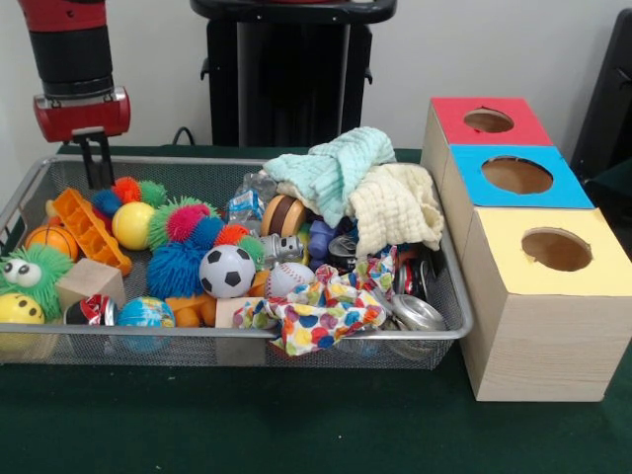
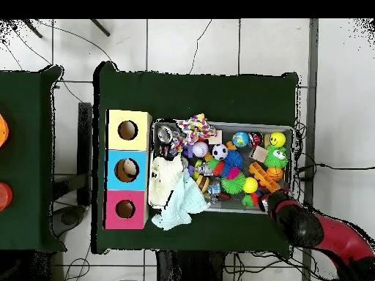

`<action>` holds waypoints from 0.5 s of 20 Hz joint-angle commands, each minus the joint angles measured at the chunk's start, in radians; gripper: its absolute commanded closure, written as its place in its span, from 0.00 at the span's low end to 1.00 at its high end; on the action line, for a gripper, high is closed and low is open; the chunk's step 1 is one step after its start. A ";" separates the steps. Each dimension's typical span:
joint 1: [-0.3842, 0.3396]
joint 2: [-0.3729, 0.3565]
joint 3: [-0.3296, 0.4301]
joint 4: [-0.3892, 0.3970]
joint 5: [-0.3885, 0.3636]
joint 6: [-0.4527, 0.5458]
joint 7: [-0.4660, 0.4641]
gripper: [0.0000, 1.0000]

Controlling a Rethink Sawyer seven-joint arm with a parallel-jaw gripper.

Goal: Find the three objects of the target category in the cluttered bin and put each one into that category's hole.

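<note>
- At the bin's (image 1: 464, 321) far corner, on the picture's left in the front view, the claw (image 1: 96, 158) hangs just above the mesh rim; cannot tell whether it is released or clenched, and nothing is seen in it.
- Target category is not stated. Balls are the likeliest set: soccer ball (image 1: 227, 271), baseball (image 1: 288, 278), yellow ball (image 1: 132, 225), all still in the bin.
- Key relation: the yellow ball lies nearest the claw, toward the camera and slightly toward the boxes; the soccer ball and baseball sit further on, mid-bin.
- Obstacles, by judgement: the orange block (image 1: 91, 231) touches the yellow ball's side, with fuzzy toys (image 1: 181, 247) crowding the other side; a straight descent looks tight.
- Cloths: mint cloth (image 1: 336, 168), cream cloth (image 1: 397, 207) and dotted cloth (image 1: 321, 314) are heaped at the box end and may hide items.
- Boxes stand on the bench (image 1: 296, 425) beside the bin: red box (image 1: 533, 123), blue box (image 1: 568, 188), yellow box (image 1: 602, 267), each with a top hole.
</note>
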 commanded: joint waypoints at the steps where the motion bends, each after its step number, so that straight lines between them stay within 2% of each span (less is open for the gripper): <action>1: -0.003 0.048 0.047 -0.034 0.016 0.044 0.062 1.00; 10: -0.012 0.063 0.050 -0.037 0.021 0.049 0.060 1.00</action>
